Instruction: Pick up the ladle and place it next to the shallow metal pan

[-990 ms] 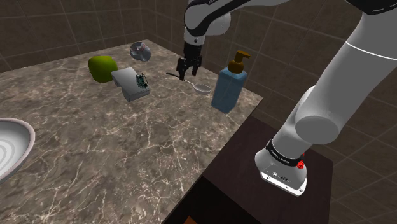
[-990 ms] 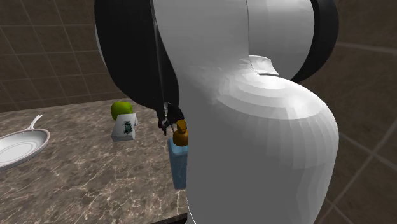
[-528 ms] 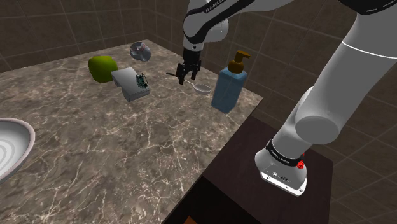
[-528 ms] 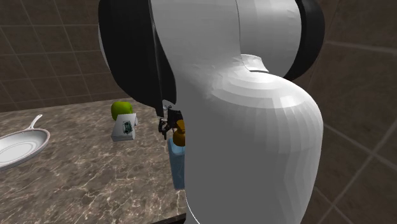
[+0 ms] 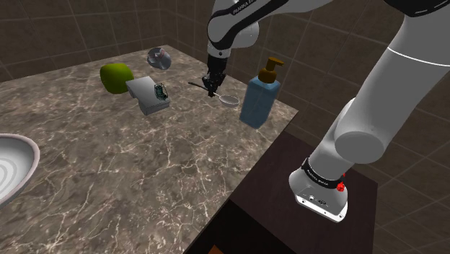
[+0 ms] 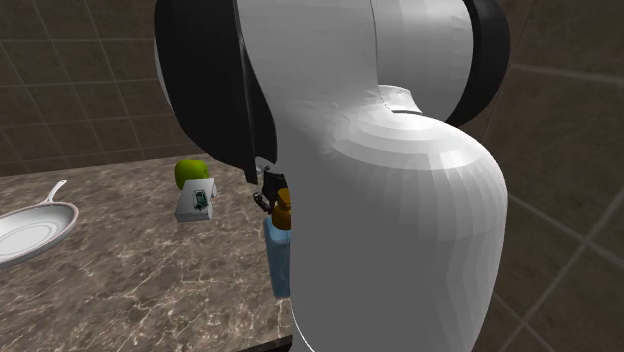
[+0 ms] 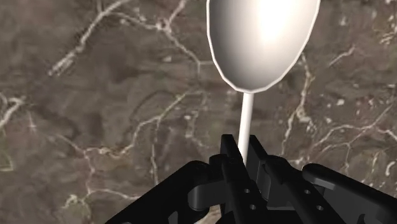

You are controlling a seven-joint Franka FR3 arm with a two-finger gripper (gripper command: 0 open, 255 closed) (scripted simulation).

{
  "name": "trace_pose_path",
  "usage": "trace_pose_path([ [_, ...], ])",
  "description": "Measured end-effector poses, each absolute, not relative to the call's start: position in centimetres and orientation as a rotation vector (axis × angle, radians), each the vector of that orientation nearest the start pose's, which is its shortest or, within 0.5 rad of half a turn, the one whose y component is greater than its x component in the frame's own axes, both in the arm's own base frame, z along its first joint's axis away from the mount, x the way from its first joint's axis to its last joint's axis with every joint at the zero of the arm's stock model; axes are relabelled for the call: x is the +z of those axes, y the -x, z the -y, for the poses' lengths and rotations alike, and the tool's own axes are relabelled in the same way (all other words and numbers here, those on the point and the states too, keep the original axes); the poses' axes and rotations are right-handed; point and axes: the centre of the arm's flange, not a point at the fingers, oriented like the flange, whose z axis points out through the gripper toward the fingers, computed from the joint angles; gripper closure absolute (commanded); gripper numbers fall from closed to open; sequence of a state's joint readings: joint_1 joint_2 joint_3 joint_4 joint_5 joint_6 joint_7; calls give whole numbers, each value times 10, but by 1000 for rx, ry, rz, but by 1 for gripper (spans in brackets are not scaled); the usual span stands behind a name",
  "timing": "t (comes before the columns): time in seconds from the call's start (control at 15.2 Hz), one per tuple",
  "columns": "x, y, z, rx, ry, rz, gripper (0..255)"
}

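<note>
While the gripper (image 7: 245, 158) clasped the ladle (image 7: 262, 44) by its thin handle, its fingers stood narrow.
Shoulder view: shallow pan (image 5: 27, 154) at left edge, green object (image 5: 115, 76), white box (image 5: 148, 94), then the ladle on the marbled counter (image 5: 144, 166), well apart from the pan, with the blue pump bottle (image 5: 259, 97) just beside it.

— Where is the ladle (image 5: 228, 99)?
— Upper middle of the shoulder view, on the counter (image 5: 144, 166) near its far edge. Its handle is clasped between the fingers of the gripper (image 5: 211, 88), and its bowl lies just left of the pump bottle (image 5: 259, 97).
— And further left?
— The box (image 5: 148, 94), with a rounded lump (image 5: 116, 77) behind it and a small round item (image 5: 158, 58) farther back, by the wall. The pan (image 5: 14, 166) lies at the left edge, well apart from them. The stand (image 5: 310, 216) sits lower right.
</note>
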State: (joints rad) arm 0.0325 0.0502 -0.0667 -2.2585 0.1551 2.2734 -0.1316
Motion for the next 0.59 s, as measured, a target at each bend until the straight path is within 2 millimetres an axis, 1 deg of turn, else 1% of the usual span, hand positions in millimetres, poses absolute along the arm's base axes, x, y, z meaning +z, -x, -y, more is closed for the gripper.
trace_pose_path([
  [0.4,337,-522,14,38,3026,-7,255],
  [0.59,348,-521,15,38,3026,-8,255],
])
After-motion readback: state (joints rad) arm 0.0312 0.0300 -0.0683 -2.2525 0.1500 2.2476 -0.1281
